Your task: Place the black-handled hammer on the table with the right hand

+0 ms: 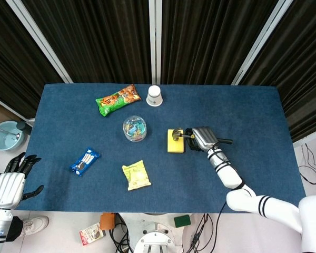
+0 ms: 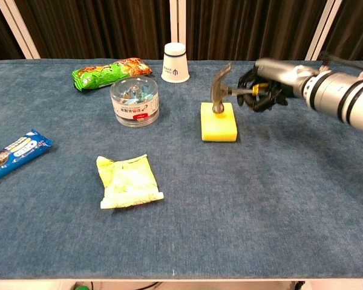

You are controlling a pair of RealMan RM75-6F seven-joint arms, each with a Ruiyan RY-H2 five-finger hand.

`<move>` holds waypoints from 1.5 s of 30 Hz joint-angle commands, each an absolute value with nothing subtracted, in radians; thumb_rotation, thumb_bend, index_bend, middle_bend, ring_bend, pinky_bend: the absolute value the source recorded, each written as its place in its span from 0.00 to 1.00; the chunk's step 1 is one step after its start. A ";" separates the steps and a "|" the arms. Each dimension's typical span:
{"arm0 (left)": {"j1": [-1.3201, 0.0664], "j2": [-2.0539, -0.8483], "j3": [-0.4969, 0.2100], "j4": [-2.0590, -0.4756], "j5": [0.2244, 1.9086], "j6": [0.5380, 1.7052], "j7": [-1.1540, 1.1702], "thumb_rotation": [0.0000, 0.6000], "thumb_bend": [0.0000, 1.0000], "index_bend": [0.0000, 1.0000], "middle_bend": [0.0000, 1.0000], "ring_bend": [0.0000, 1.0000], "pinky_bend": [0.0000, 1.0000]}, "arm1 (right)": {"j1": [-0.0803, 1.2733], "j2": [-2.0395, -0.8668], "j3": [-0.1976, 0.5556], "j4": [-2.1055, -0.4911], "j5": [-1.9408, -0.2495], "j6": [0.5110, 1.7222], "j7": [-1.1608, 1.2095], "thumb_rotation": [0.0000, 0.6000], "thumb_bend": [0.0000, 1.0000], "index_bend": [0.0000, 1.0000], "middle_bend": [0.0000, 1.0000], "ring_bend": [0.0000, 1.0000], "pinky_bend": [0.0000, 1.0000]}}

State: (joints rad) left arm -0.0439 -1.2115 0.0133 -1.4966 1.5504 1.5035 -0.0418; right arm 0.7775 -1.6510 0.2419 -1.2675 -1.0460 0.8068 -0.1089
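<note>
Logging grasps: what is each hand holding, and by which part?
The right hand grips the black-handled hammer by its handle, near the head. The left hand holds nothing.

Hammer (image 2: 219, 88) head over sponge (image 2: 218, 122) mid-table, right hand (image 2: 265, 83) just right of it; tub (image 2: 134, 100) left of sponge, cup (image 2: 175, 61) and snack bag (image 2: 111, 72) behind, pouch (image 2: 129, 181) in front, wrapped bar (image 2: 15, 153) far left.
</note>
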 commanded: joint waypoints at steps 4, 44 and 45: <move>-0.042 -1.213 0.013 -1.489 1.550 1.507 -0.049 1.00 0.14 0.20 0.17 0.05 0.11 | 0.791 -1.693 0.244 -1.229 -1.029 0.814 -0.120 1.00 1.00 1.00 0.83 0.72 0.88; -0.047 -1.200 0.007 -1.516 1.553 1.507 -0.027 1.00 0.14 0.20 0.17 0.05 0.11 | 0.687 -1.507 0.274 -1.231 -1.071 0.840 0.045 1.00 0.40 0.00 0.10 0.02 0.14; -0.048 -1.200 0.006 -1.517 1.554 1.508 -0.027 1.00 0.14 0.20 0.17 0.05 0.11 | 0.666 -1.475 0.266 -1.276 -1.090 0.873 0.041 1.00 0.40 0.00 0.10 0.02 0.14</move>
State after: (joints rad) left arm -0.0477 -1.1998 0.0061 -1.5168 1.5535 1.5076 -0.0268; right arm 0.7324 -1.5720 0.2833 -1.1537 -1.0392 0.7788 0.0513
